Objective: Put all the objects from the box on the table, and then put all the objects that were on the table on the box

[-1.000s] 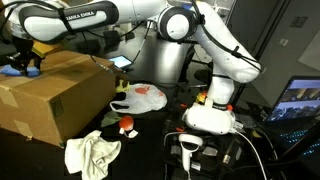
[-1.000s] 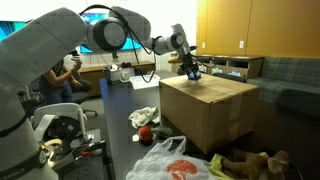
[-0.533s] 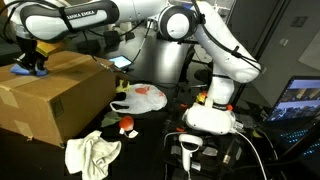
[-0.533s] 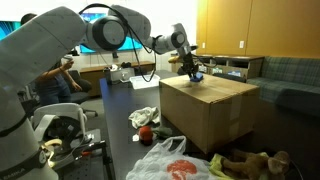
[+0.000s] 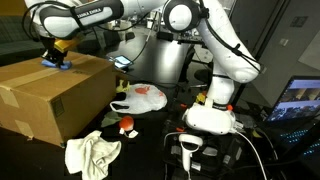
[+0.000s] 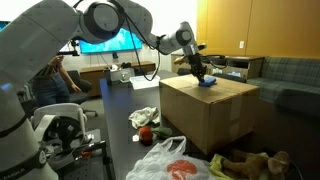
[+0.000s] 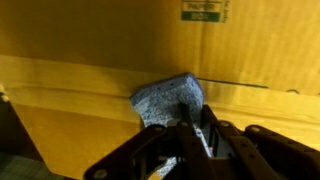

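We see the end effector [image 7: 192,126] down on the flat top of the big brown cardboard box [image 5: 45,100], its fingers pinched together on the edge of a soft, fuzzy blue-grey pad [image 7: 168,97]. The box, smooth-faced and square-edged, stands on the dark desk [image 6: 118,108]. In an exterior view a crumpled white cloth [image 5: 92,152] lies near the box's front corner and a glossy, wrinkled plastic bag [image 5: 142,97] lies just to its right.
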Robot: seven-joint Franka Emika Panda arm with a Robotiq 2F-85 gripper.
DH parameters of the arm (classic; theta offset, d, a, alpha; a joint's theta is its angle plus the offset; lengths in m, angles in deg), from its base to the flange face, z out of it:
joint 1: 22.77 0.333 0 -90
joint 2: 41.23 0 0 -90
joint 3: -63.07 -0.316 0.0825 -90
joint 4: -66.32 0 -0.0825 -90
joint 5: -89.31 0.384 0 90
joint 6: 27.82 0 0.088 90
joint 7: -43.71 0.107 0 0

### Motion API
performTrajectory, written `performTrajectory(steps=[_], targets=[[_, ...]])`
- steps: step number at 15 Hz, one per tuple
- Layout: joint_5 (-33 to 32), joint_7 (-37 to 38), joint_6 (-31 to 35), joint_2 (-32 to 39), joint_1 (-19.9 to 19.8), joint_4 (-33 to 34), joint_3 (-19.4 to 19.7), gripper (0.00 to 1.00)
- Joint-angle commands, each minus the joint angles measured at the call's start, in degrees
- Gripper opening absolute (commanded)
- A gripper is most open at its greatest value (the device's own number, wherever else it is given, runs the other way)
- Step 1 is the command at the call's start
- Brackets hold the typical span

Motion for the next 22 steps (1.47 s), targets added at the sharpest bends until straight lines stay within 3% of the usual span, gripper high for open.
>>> performTrajectory(steps=[1,11,22], targets=[[-1.39,5.58,0.14,-6.35,-0.28,-12.23,3.58,0.09],[-0.13,16.13,-0.25,-19.39,-8.17,-33.87,3.59,0.1],[-6.98,37.3,-2.9,-28.93,-12.84,-45.16,5.46,0.1]])
